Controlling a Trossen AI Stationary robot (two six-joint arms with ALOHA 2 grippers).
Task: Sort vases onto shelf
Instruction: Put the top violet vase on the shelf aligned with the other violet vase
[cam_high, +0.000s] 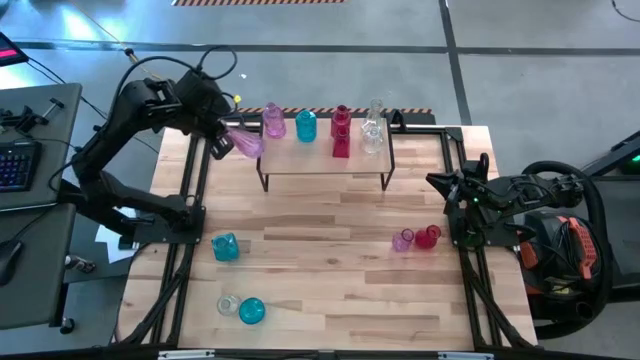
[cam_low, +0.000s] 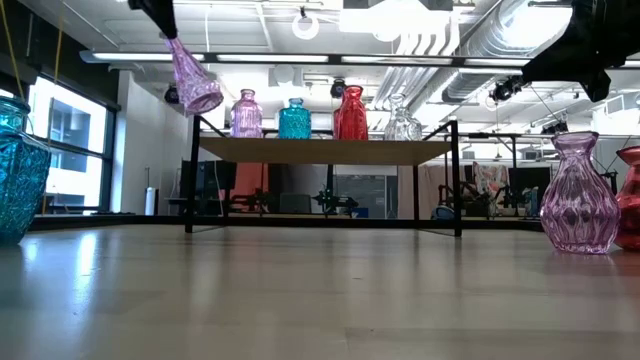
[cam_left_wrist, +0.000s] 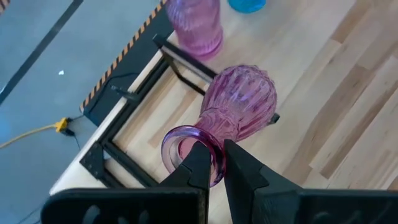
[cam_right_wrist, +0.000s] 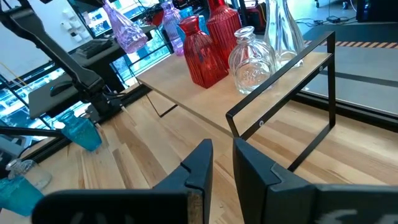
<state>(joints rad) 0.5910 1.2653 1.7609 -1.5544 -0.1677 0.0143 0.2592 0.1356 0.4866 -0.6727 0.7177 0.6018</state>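
Currently the left gripper (cam_left_wrist: 214, 163) is clenched on the rim of a pink vase (cam_left_wrist: 239, 106), its two fingers pinching the lip at the mouth. That vase hangs tilted in the air, its round ribbed body pointing away from the gripper and down toward the left end of the shelf (cam_high: 325, 165). In the low view the vase (cam_low: 192, 78) sits above the level of the shelf top and just left of it, touching nothing but the fingers.

On the shelf, going left to right, stand a pink bottle (cam_high: 274, 121), a teal vase (cam_high: 306, 126), two red vases (cam_high: 341, 131) close together, and two clear vases (cam_high: 373, 130) at the right end. All are upright and most stand along the far half of the top, with one red and one clear vase nearer the front.

On the table (cam_high: 330, 300) in front, a teal vase (cam_high: 226, 247) stands near the left edge, and nearer still a small clear vase (cam_high: 229, 304) sits just beside another teal one (cam_high: 252, 311). Toward the right, a small pink vase (cam_high: 403, 240) and a red vase (cam_high: 428, 237) stand side by side.

The right gripper (cam_high: 437, 181) waits at the right edge of the table, near that pair but apart from it. Its fingers (cam_right_wrist: 199, 165) are nearly closed, with only a narrow gap between them, and hold nothing.
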